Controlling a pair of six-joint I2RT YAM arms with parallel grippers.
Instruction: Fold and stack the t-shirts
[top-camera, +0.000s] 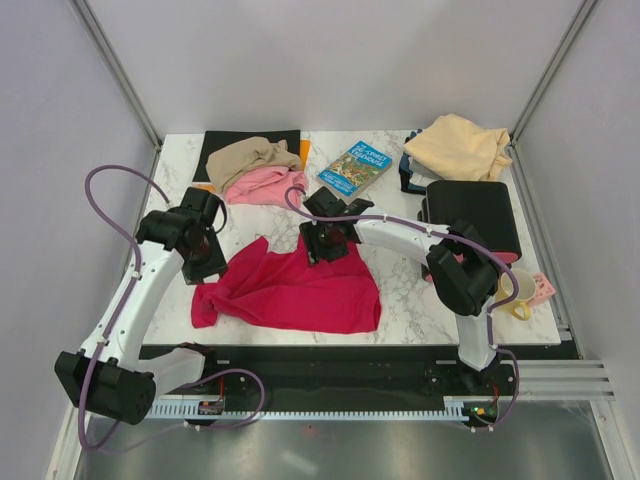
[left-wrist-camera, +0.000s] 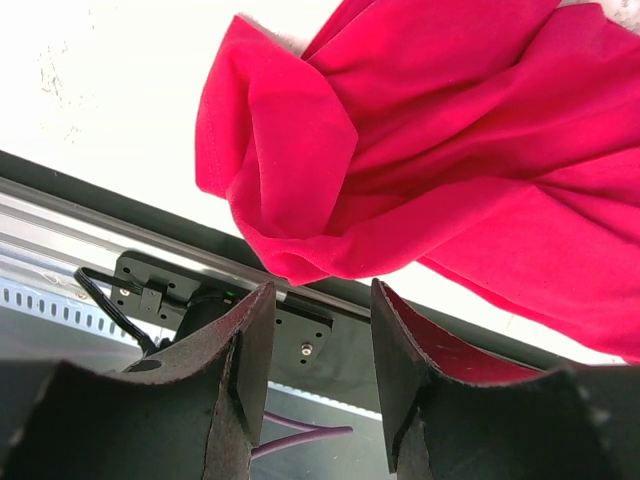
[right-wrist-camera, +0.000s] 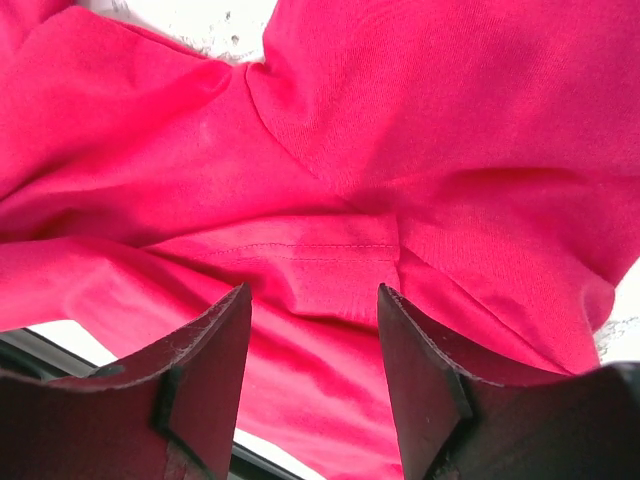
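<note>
- The right gripper (right-wrist-camera: 312, 300) is closest in its wrist view. Its two dark fingers (right-wrist-camera: 205, 380) stand well apart with nothing between them, directly over red cloth. I cannot tell if the tips touch the cloth.
- The left gripper (left-wrist-camera: 320, 300) is partly open and holds nothing. It is beside the left edge of the same cloth, over the near edge of the table.
- The crimson t-shirt (top-camera: 300, 290) lies spread but wrinkled on the near middle of the table, with one bunched sleeve at its left end.
- The pink t-shirt (top-camera: 262, 185) lies crumpled behind it, at the back left. The tan-brown t-shirt (top-camera: 250, 155) lies partly on top of the pink one.
- Both of these rest on or against a black mat (top-camera: 222, 140).
- The peach-cream t-shirt (top-camera: 460, 148) is in a loose heap at the back right corner.
- A blue book (top-camera: 356, 168) lies between the two back groups.
- A black block (top-camera: 480, 215) sits on the right side, and a mug (top-camera: 512, 290) is near the right edge.
- The table (top-camera: 410, 300) has a white marble pattern with grey veins.
- Plain pale walls (top-camera: 330, 60) enclose it, with metal posts (top-camera: 115, 65) running up from the back corners.
</note>
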